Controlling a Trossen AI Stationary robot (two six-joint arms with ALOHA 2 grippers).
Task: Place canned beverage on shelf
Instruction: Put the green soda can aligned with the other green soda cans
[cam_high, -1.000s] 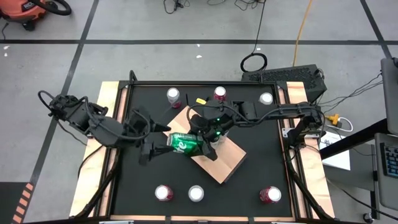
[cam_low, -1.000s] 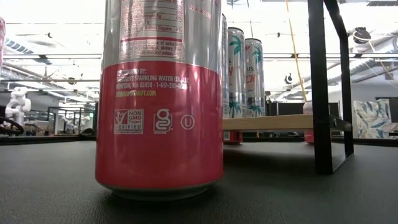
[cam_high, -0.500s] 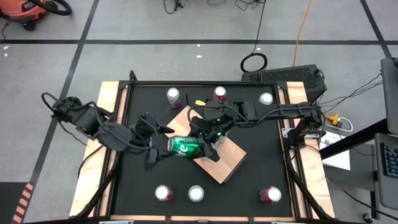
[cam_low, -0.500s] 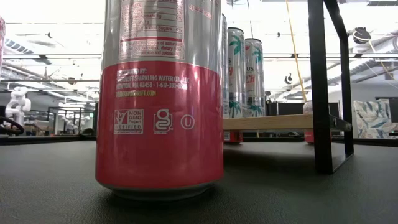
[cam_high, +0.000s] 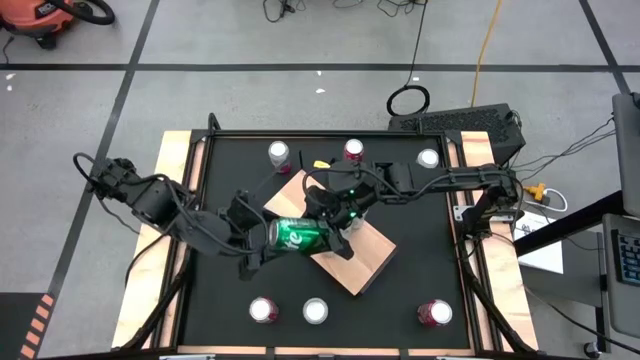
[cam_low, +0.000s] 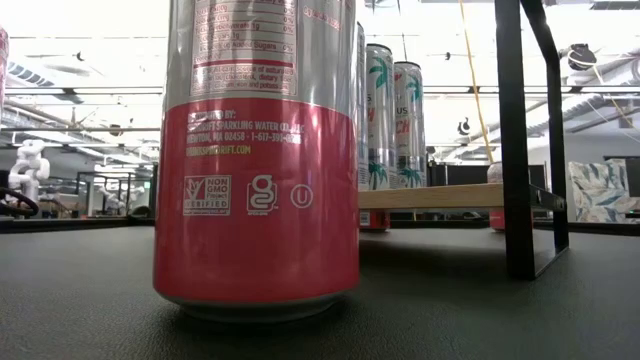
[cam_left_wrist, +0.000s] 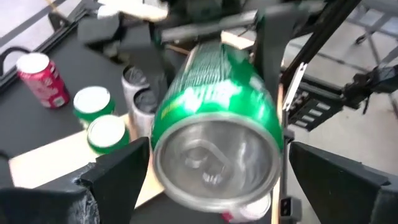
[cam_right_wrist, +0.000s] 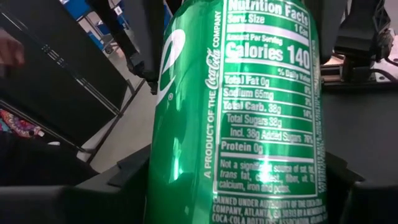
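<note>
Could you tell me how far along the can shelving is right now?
Done: palm-print cans stand on the light-tan wooden shelf. In hand: the right gripper holds the green soda can sideways; the open left gripper flanks its end. Left: handing over, setting it upright.

Grey floor crossed by dark lines surrounds the black table; an orange cord trails across it (a red vacuum sits in one corner). Bright ceiling lights overhead.
</note>
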